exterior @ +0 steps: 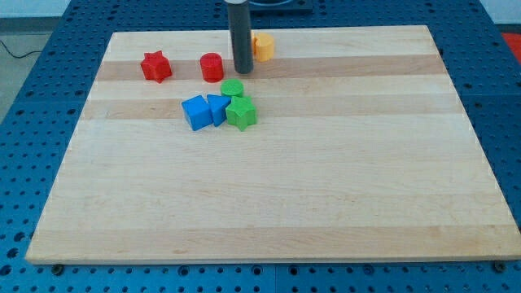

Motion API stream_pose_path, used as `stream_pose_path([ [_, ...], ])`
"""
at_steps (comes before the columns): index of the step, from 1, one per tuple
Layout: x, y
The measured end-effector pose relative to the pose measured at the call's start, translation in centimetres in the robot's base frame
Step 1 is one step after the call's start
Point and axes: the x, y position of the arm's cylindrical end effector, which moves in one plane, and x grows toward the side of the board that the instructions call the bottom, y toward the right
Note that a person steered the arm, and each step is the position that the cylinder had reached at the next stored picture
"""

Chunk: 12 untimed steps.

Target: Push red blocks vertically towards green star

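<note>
Resting my tip [243, 71] on the wooden board [269, 195], up near the view's top edge, w/ the rod rising straight up out of frame. No jaws or fingers on this rig, so nothing opens or shuts & nothing is held; the tip only touches the board.

Red cylinder-ish block [212, 67] sits just beside my tip at approx 9 o'clock; can't tell if we're touching or a hair apart. Red star block [155, 67] is further out on the same line, also 9 o'clock, well apart from the tip & apart from the other red one.

Green star [241, 114] lies near the tip at 6 o'clock. Green round block [232, 88] is between tip & star, roughly 7 o'clock from the tip, touching or nearly touching the star's upper side.

Two blue blocks sit at 9 o'clock of the green star: a blue cube [196, 112] on the outside & a smaller blue block [218, 108], shape unclear, wedged between cube & star, looks to touch both.

Orange block [263, 46] is at approx 1 o'clock from the tip, partly hidden behind the rod, shape not clear.

Both reds are at approx 10-11 o'clock of the green star, higher in the view than it & off to the view's left
</note>
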Motion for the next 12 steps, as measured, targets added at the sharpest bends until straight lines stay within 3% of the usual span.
stream_pose_path([
  [3, -4.3, 1.8],
  [9, 2.0, 1.7],
  [12, 4.1, -14.0],
])
